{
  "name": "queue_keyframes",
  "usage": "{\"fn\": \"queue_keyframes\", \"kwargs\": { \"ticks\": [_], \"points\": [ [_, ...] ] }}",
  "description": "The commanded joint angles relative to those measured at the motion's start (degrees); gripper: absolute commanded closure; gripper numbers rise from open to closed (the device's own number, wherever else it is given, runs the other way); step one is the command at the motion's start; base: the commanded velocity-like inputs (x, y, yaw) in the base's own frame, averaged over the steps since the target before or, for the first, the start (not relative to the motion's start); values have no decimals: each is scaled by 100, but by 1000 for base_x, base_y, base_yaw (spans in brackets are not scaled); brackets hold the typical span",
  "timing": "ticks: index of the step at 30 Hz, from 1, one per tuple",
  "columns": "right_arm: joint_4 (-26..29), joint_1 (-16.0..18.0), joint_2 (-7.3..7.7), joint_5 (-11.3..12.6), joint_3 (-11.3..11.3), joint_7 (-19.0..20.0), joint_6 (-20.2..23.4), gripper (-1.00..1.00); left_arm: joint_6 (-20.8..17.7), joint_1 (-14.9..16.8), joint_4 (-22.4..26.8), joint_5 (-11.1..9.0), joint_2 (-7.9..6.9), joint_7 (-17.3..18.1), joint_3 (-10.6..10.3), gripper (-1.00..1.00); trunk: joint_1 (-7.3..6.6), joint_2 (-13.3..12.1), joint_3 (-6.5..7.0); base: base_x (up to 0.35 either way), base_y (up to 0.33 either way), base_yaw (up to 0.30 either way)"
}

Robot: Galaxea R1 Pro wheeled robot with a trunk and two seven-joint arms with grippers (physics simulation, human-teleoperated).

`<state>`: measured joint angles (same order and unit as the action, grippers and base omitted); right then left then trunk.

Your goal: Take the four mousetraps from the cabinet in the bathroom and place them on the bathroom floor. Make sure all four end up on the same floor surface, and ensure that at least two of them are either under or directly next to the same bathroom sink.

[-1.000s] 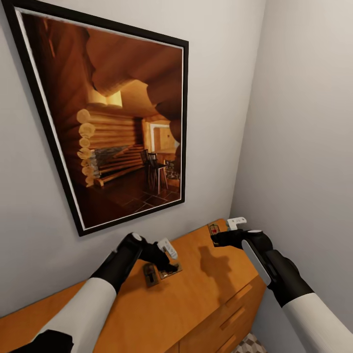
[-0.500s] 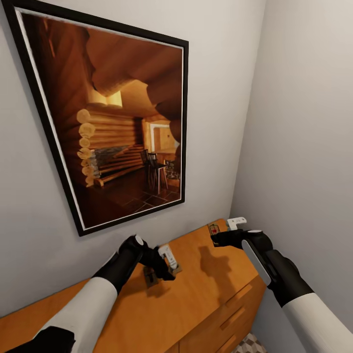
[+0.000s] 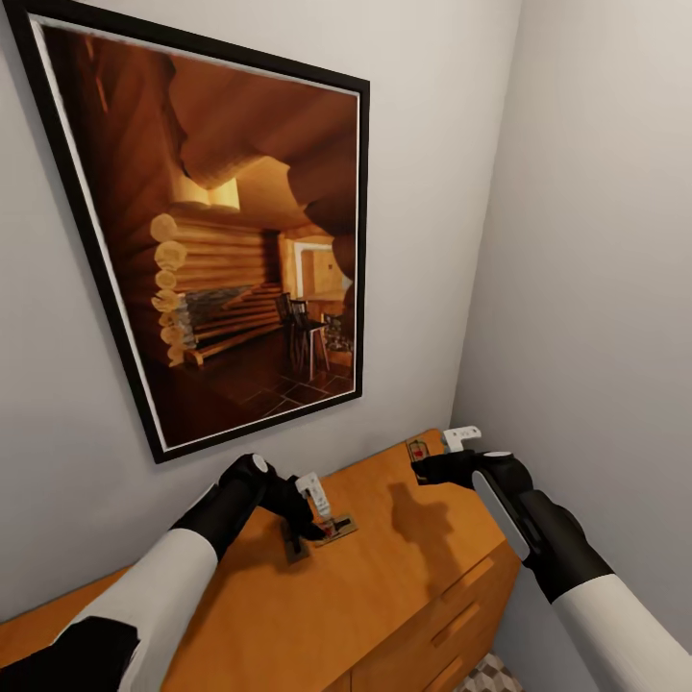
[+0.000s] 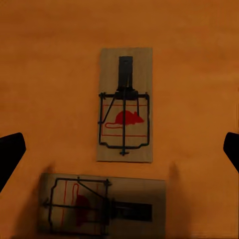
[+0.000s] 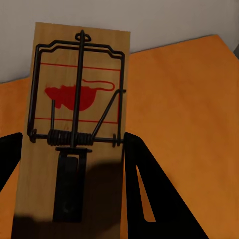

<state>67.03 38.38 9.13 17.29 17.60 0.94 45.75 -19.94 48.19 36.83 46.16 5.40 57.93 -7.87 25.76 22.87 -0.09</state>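
Note:
Two mousetraps lie flat on the orange-brown cabinet [image 3: 384,596] top, at right angles to each other. One mousetrap [image 4: 124,104] [image 3: 336,529] shows its red mouse mark, and the other mousetrap [image 4: 102,206] [image 3: 294,548] lies beside it in shadow. My left gripper [image 3: 309,507] [image 4: 122,152] hovers over them, open, its dark fingertips [image 4: 10,154] far apart and touching neither. My right gripper [image 3: 437,459] is shut on a third mousetrap [image 3: 419,449] [image 5: 77,114], held above the cabinet's right end near the corner.
A large black-framed picture [image 3: 221,240] of a log interior hangs on the wall behind the cabinet. The side wall [image 3: 596,288] stands close to my right arm. Drawer fronts with bar handles [image 3: 457,625] face forward, and a patch of patterned floor [image 3: 490,673] shows below.
My left gripper has drawn back and up to the left, uncovering the trap with the red mark. The right gripper and its trap have barely moved.

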Motion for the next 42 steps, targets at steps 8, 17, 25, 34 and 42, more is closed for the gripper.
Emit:
{"fn": "queue_keyframes", "kwargs": {
  "ticks": [8,17,25,34,42],
  "points": [
    [3,3,7,3,22,11,22,100,-73,71,112,-2,-56,69,13,-100,2,5,-3,0,0,0],
    [3,3,7,10,28,11,22,100,-75,110,122,8,-4,41,7,-100,2,5,-3,0,0,0],
    [3,3,8,11,33,11,22,100,-151,112,292,6,87,36,8,-100,2,5,-3,0,0,0],
    [3,3,6,11,34,11,22,100,-794,374,395,-24,214,45,18,-100,2,5,-3,0,0,0],
    [3,3,6,11,34,11,22,100,-1003,641,24,19,460,-17,13,-100,2,5,-3,0,0,0]
  ]
}}
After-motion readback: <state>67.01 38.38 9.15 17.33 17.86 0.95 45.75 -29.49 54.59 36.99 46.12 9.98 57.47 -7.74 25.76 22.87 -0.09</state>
